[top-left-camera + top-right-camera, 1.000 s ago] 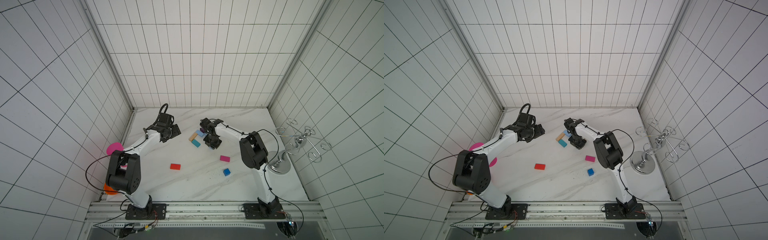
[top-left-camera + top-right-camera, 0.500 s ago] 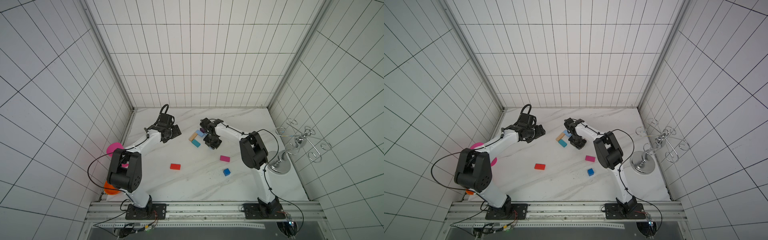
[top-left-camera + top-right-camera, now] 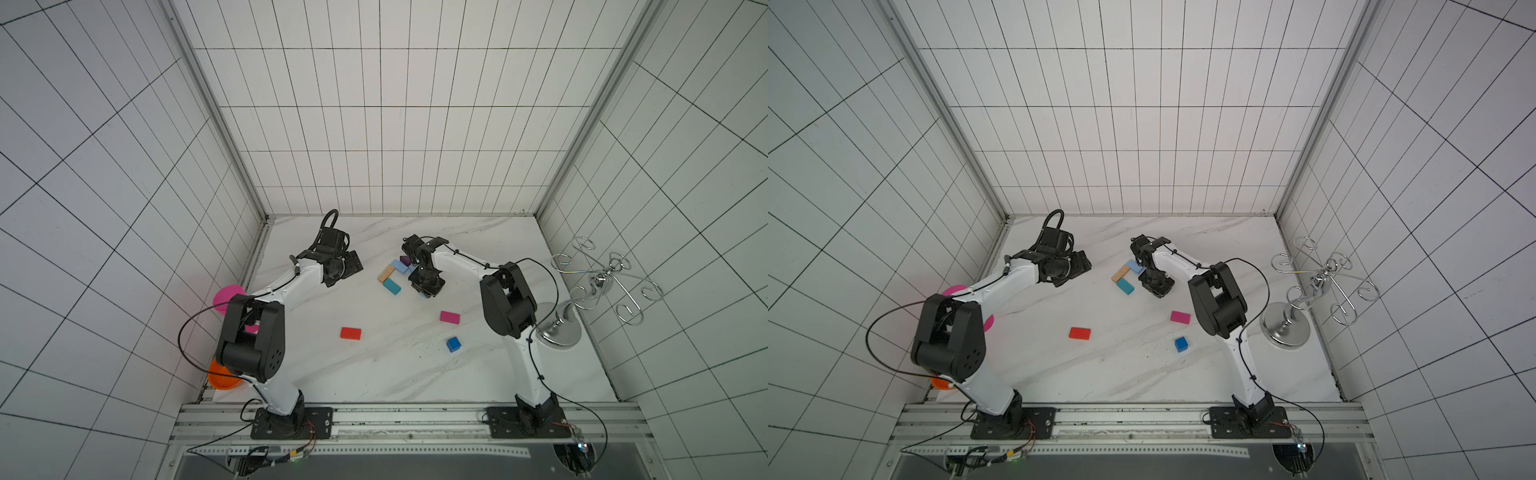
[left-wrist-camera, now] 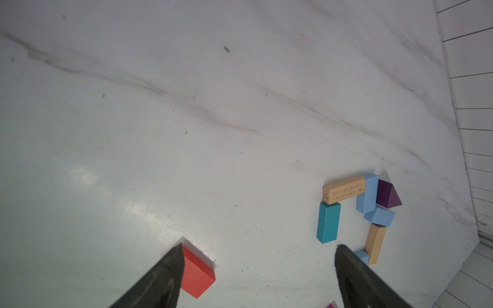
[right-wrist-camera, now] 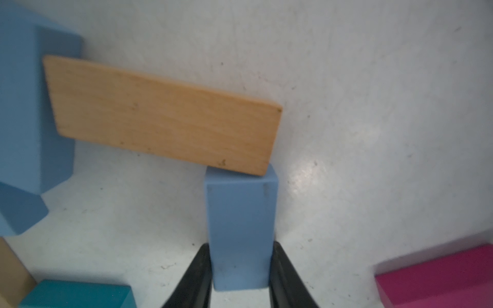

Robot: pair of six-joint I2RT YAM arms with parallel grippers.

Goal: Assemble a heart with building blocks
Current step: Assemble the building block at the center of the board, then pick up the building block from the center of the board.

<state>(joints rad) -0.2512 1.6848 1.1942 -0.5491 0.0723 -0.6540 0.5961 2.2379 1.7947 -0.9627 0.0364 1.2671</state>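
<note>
The heart point(image 3: 386, 274) lies unfinished toward the far middle of the worktop point(image 3: 395, 374), an open ring of 7 blocks. In the left wrist view, an engraved tan block point(image 4: 344, 190) touches a teal block point(image 4: 328, 222) at one end and a light blue bar point(image 4: 368, 193) at the other. The purple triangle point(image 4: 388, 194) sits against that bar. A second light blue piece point(image 4: 380, 216) is just beside the triangle, followed by a plain tan block point(image 4: 375, 246).

The last light blue block point(image 5: 241, 213) lies flat with its short end touching the plain tan block's long side. The right hand point(image 5: 240, 245) pinches this block by its 2 long sides. The left hand point(image 4: 258, 246) hangs above the worktop to the left of the ring, fingers spread wide and holding nothing.

3 loose blocks lie nearer the arm bases and apart from one another: a red block point(image 3: 350, 333), a magenta block point(image 3: 449, 317) and the blue cube point(image 3: 454, 344).

The engraved tan block carries 2 rows of small characters on its side, too small to read.

The worktop is white with grey marble veins and small dark specks. White tiled walls with dark grid lines close in 3 sides. A silver wire stand point(image 3: 598, 282) occupies the right edge. A pink goblet point(image 3: 226, 293) and an orange bowl point(image 3: 222, 376) sit at the left edge, partly hidden behind the left arm.
</note>
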